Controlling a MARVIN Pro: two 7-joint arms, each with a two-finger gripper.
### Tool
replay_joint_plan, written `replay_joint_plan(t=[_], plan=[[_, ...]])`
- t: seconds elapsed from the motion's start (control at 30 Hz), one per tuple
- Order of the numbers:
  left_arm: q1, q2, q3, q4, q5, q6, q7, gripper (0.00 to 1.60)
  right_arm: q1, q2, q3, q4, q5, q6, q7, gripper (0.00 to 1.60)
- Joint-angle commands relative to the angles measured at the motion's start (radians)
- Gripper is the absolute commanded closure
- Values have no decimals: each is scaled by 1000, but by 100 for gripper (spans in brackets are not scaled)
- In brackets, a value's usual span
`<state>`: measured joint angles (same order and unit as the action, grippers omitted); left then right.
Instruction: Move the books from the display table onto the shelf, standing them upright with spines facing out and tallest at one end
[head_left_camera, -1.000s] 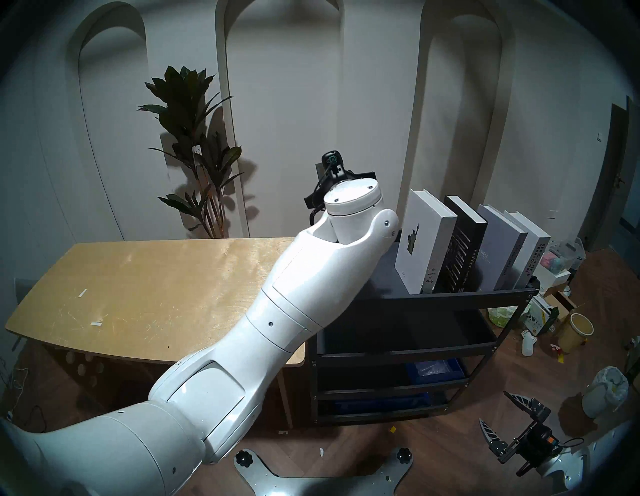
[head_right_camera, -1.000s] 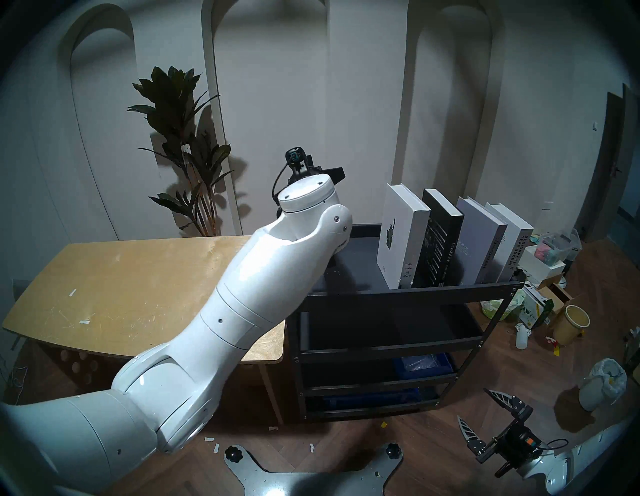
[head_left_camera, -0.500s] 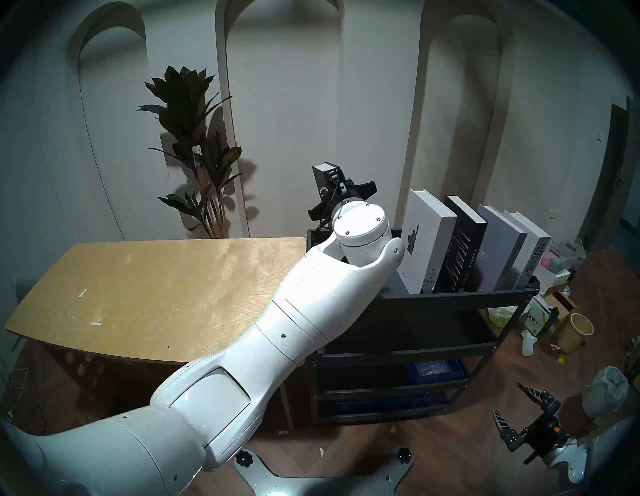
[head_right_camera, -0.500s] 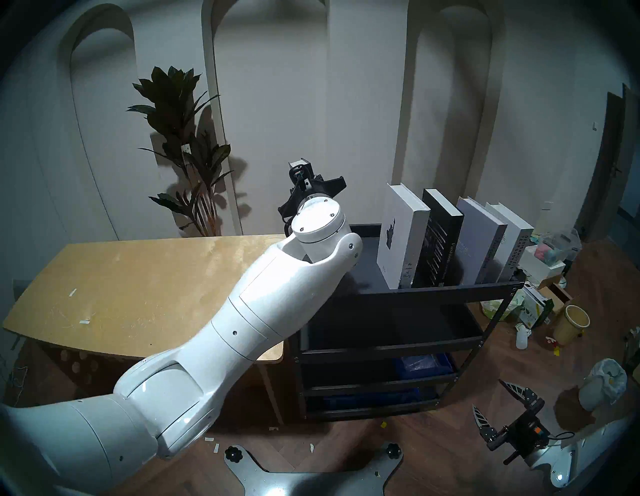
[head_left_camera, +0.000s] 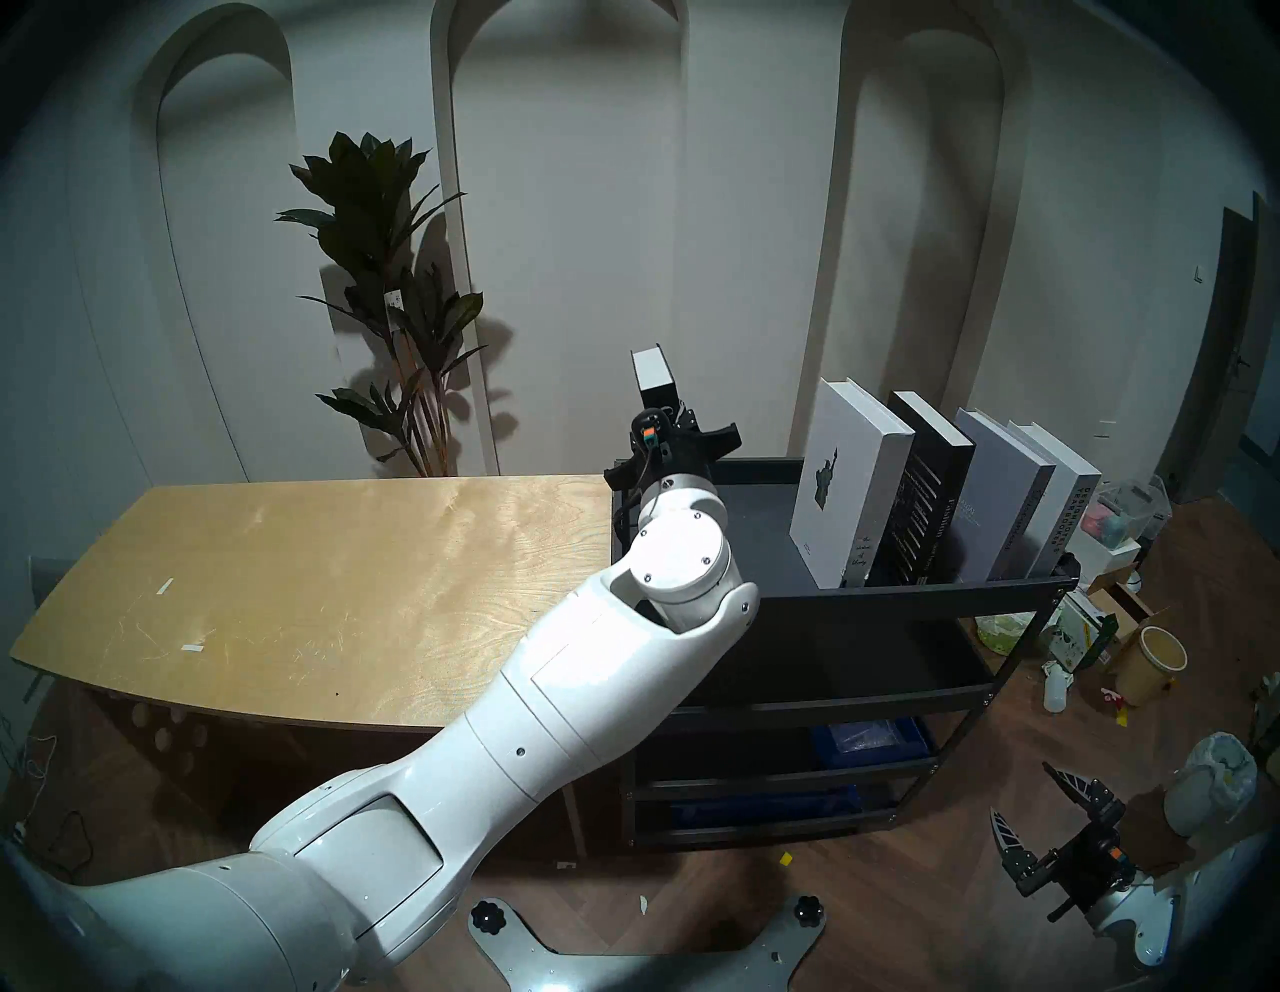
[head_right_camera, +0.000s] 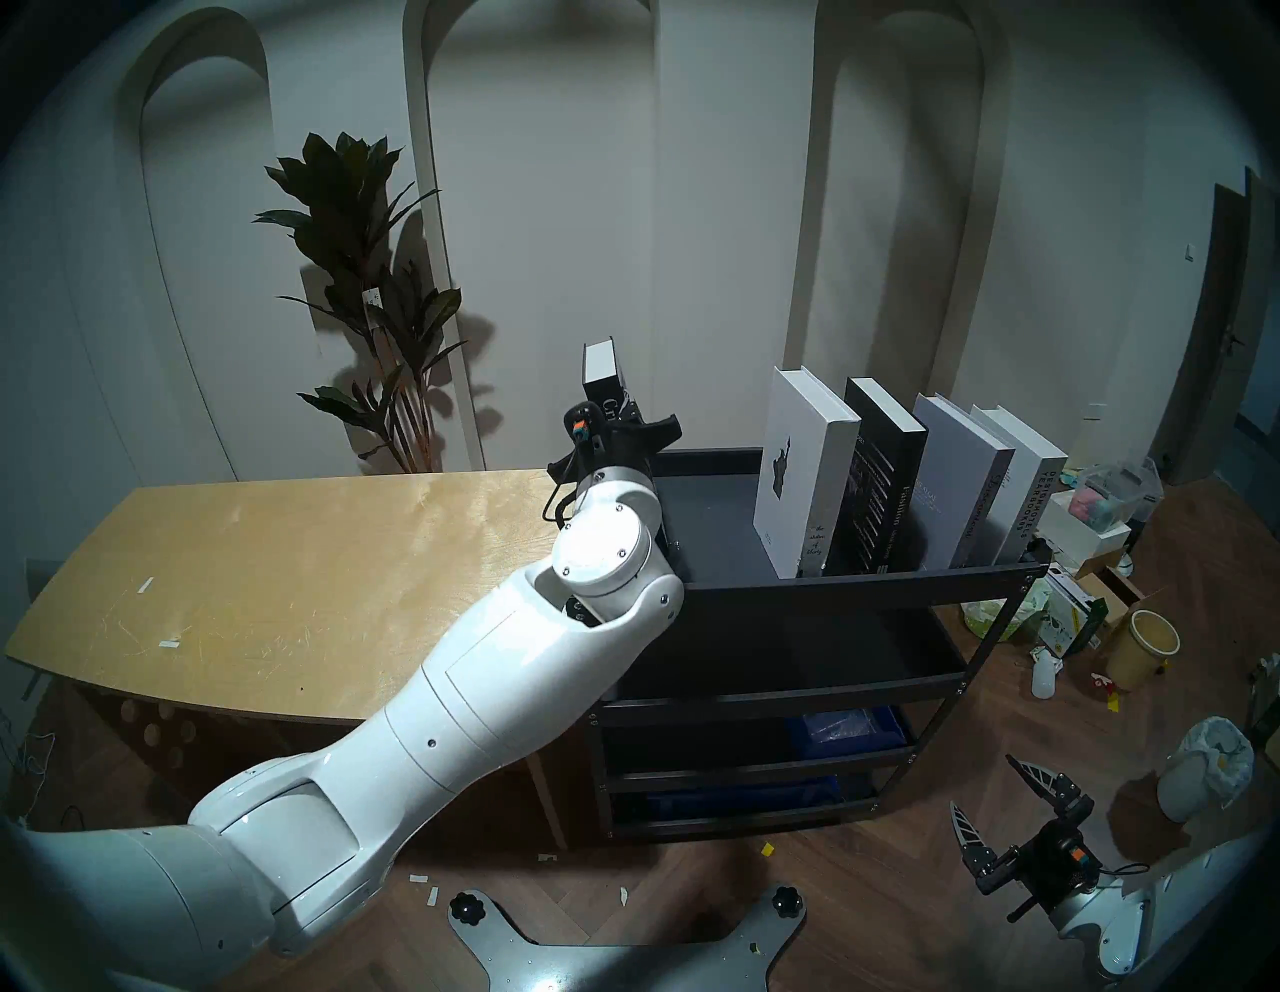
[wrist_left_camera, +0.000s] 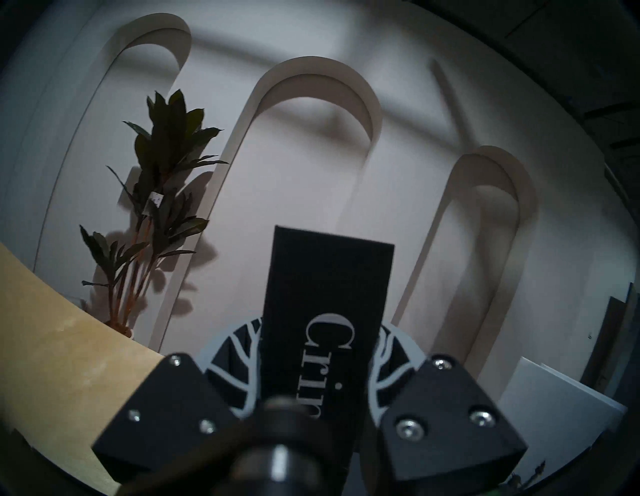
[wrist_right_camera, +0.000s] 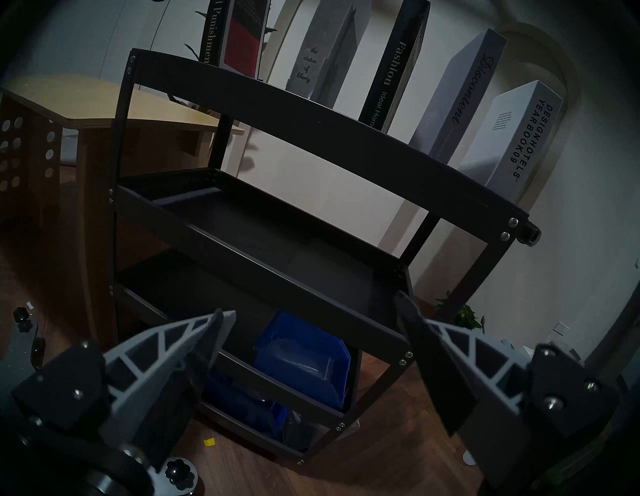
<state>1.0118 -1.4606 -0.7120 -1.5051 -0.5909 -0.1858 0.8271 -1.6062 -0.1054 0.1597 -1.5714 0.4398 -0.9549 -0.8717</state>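
My left gripper is shut on the black "Crime and Punishment" book, holding it upright over the left end of the black shelf's top tier. In the left wrist view its spine rises between the fingers. At the tier's right end stand, leaning slightly, the white Statue of Liberty book, black "Fashion", grey "Discontent" and white "Design Hotels Yearbook", spines outward. The display table is bare. My right gripper hangs open near the floor, right of the shelf.
A tall potted plant stands behind the table. Blue bins sit on the shelf's lower tiers. A yellow bucket, a white bin and boxes litter the floor to the right. My base plate lies below.
My left arm has pulled back and lower while the wrist turned. The held book now stands up above the gripper at the shelf's left end. The right gripper drifted slightly right.
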Motion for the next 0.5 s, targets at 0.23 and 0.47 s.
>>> replay_joint_plan(t=[0.23, 0.47], plan=[[9, 126, 96, -39, 70, -157, -241, 160, -16, 2, 23, -10, 33, -5, -73, 0], [-69, 124, 116, 0, 88, -159, -338, 160, -24, 2, 32, -13, 45, -5, -70, 0]])
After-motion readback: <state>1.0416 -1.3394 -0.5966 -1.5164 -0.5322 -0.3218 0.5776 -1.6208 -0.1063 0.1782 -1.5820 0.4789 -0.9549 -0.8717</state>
